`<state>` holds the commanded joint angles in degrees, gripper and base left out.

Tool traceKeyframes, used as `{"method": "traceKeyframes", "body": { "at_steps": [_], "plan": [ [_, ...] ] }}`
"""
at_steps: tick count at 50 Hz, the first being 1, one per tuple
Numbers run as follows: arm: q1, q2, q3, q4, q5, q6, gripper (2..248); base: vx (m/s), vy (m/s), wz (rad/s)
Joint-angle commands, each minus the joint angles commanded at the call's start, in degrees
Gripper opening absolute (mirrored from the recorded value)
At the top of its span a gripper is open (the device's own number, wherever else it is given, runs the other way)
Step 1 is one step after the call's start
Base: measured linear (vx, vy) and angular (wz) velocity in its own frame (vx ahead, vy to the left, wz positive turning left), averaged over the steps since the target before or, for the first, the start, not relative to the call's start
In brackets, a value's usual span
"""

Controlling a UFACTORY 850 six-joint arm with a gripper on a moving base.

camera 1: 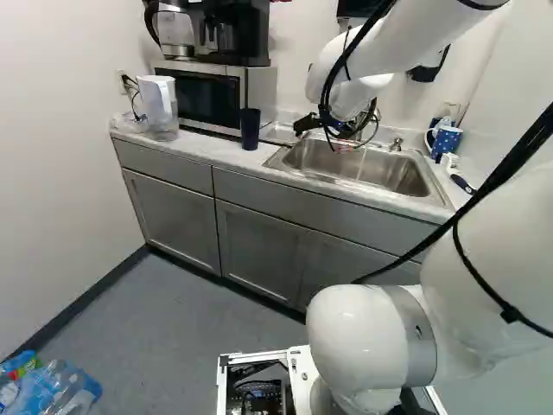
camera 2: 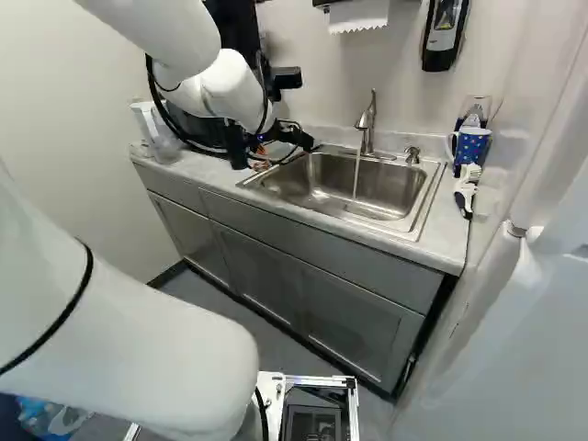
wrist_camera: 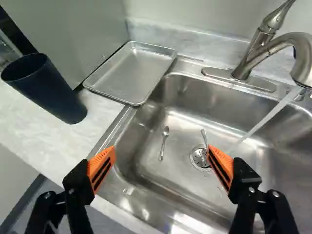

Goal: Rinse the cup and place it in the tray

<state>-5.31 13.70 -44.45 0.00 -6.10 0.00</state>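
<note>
Wide apart, the orange-padded fingers of my gripper are open above the sink's near left corner, with nothing between them. The wrist view shows the open gripper over the sink's edge. A dark blue cup stands upright on the counter beside the sink, outside the fingers; it also shows as a dark cup in front of the microwave. Behind the cup, a shallow metal tray lies by the sink's rim, its surface bare. Water runs from the faucet into the sink.
Two spoons, one a small spoon, lie in the basin near the drain. A microwave with a coffee machine on top and a white pitcher stand left. A blue dotted mug and brush are at the right.
</note>
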Motion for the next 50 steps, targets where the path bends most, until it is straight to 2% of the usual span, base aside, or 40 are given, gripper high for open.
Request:
{"method": "traceKeyframes", "body": {
  "at_steps": [22,50],
  "plan": [
    [4.5,-0.2,-0.2,0.0,0.0,0.0,247,0.0,0.0,0.0],
    [10.1,-3.6,-3.2,0.0,0.0,0.0,247,0.0,0.0,0.0]
  ]
}}
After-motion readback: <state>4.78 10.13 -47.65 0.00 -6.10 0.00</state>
